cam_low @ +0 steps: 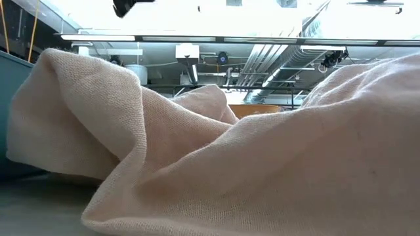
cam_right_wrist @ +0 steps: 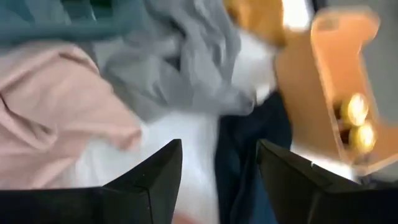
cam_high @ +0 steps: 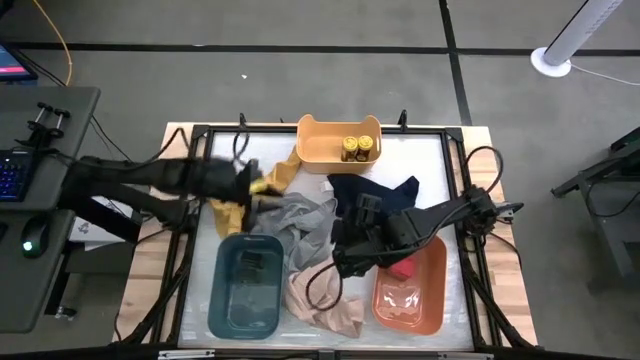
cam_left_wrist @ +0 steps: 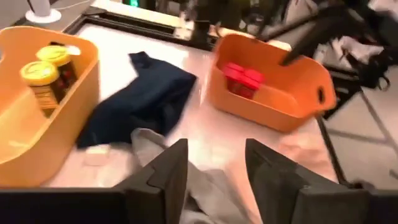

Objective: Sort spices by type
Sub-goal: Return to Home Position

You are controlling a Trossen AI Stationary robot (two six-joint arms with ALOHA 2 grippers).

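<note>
Two yellow-lidded jars [cam_high: 358, 148] stand in the tan bin [cam_high: 312, 150] at the table's far side; the left wrist view shows these jars [cam_left_wrist: 46, 74] too. Red tins [cam_left_wrist: 244, 79] sit in the orange bin [cam_high: 432, 300] near the right front. A dark shape [cam_high: 258, 262] lies in the teal bin [cam_high: 222, 300]; I cannot tell if it is a tin. My left gripper [cam_high: 262, 190] is open over the grey cloth [cam_high: 305, 225]. My right gripper [cam_high: 343, 260] is open above the cloths left of the orange bin.
Loose cloths cover the table's middle: mustard [cam_high: 228, 212], grey, navy [cam_high: 380, 192] and pink-beige [cam_high: 325, 300]. The pink-beige cloth [cam_low: 262, 170] fills the low view. A black frame [cam_high: 190, 135] runs along the table's edges. Cables trail beside the right arm.
</note>
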